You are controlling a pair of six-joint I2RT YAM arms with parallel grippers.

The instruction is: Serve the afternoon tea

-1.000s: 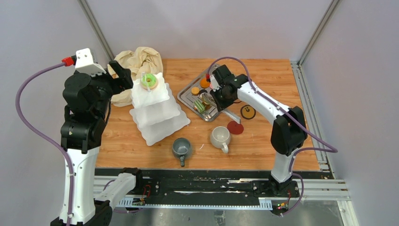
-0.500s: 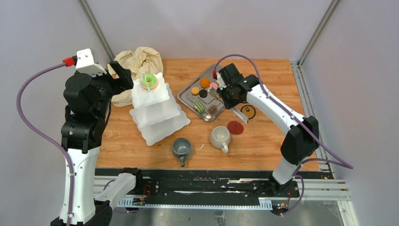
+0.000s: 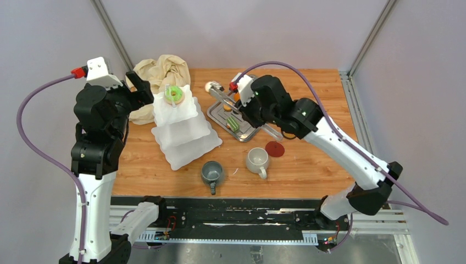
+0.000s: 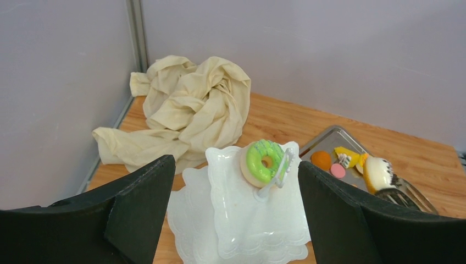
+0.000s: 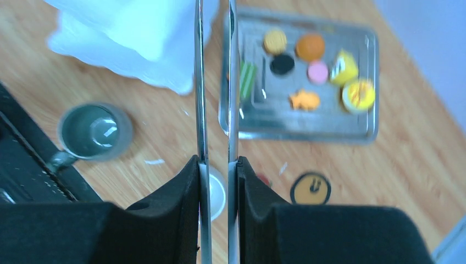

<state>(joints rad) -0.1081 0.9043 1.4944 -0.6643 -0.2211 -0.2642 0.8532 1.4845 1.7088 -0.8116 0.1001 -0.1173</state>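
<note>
A white three-tier stand (image 3: 181, 132) has a green ring doughnut (image 3: 174, 94) on its top tier, also in the left wrist view (image 4: 264, 161). My right gripper (image 3: 246, 109) is shut on steel tongs (image 3: 222, 96). The tong tips hold a cream pastry (image 3: 211, 86) in the air just past the steel tray's (image 3: 212, 114) far left corner. More pastries lie on the tray (image 5: 308, 132): orange (image 5: 310, 47), pink (image 5: 317, 72), yellow (image 5: 343, 64), green (image 5: 248, 78). A grey mug (image 3: 212, 171) and a white mug (image 3: 256, 159) stand in front. My left gripper (image 3: 140, 88) is open and empty beside the stand's top.
A crumpled beige cloth (image 3: 162, 71) lies at the back left behind the stand. A red disc (image 3: 275, 148) and a yellow-and-black disc (image 3: 289, 130) lie right of the tray. Grey walls close the left, back and right sides.
My right arm has lifted the tongs off the tray with the cream pastry and swung them left and back, towards the stand. The left arm has not moved.
</note>
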